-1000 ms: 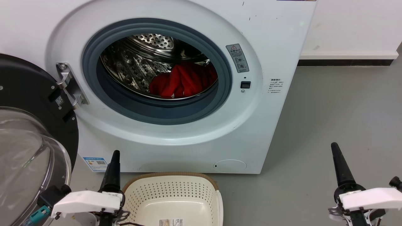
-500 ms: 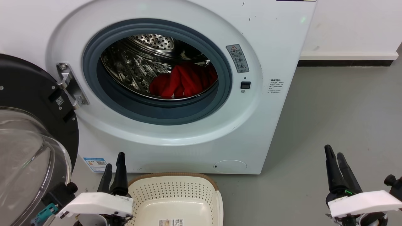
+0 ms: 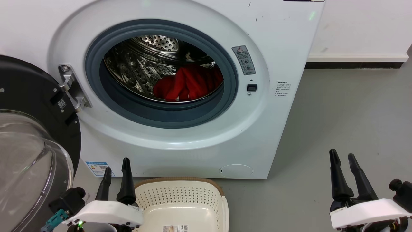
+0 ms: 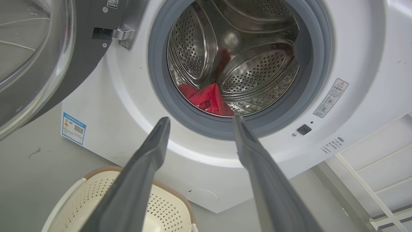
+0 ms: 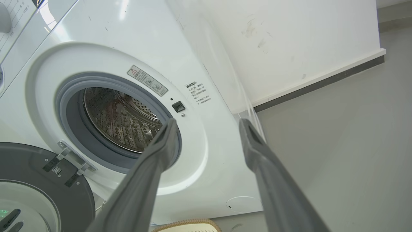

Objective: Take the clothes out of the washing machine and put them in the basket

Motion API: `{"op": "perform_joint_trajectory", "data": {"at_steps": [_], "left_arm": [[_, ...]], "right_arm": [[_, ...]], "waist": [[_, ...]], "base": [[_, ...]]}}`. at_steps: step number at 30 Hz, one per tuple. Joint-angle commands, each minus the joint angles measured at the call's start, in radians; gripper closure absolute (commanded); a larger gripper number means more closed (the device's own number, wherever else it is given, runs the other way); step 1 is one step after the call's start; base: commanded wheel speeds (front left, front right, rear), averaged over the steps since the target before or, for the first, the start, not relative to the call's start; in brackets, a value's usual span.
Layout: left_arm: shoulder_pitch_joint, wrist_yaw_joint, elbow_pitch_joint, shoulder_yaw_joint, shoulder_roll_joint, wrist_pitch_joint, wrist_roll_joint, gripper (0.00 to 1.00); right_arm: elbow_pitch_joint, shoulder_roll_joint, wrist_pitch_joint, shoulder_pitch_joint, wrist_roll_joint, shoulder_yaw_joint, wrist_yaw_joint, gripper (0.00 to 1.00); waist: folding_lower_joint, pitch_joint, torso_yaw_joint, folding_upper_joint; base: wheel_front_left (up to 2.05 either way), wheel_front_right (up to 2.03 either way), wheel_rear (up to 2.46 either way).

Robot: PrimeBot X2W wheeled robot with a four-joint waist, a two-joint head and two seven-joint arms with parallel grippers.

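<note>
Currently, crumpled bright red fabric clothes [image 3: 188, 82] lie bunched at the bottom right of the shiny perforated steel drum [image 3: 141, 61] of the white front-loading washing machine [image 3: 273, 48]. Cream perforated plastic basket [image 3: 180, 178] stands just below. Beside it is the left gripper [image 3: 116, 165]; the right gripper [image 3: 341, 153] is well apart. Both have fingers spread.

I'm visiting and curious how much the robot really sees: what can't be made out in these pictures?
Left wrist view: the bright red fabric clothes sit bunched, their lower part behind the grey rubber gasket, so no count.
Head view: the bottom edge cuts off the near part of the cream perforated plastic basket.
Head view: small-print labels on the white washing machine are too small to read.
</note>
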Motion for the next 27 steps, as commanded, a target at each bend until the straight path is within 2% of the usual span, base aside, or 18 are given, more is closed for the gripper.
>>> {"op": "perform_joint_trajectory", "data": {"at_steps": [1,27], "left_arm": [[-0.003,0.007,-0.019,-0.002,0.003,-0.01,0.032,0.0],[0.034,0.041,-0.045,-0.026,0.003,-0.076,0.308,0.0]], "right_arm": [[-0.021,-0.003,-0.009,0.002,-0.033,0.002,0.0,0.0],[-0.075,-0.003,-0.075,0.043,-0.32,0.009,0.0,0.0]], "waist": [[0.0,0.0,0.0,0.0],[0.0,0.004,0.0,0.0]], "base": [[0.0,0.0,0.0],[0.0,0.0,0.0]]}}
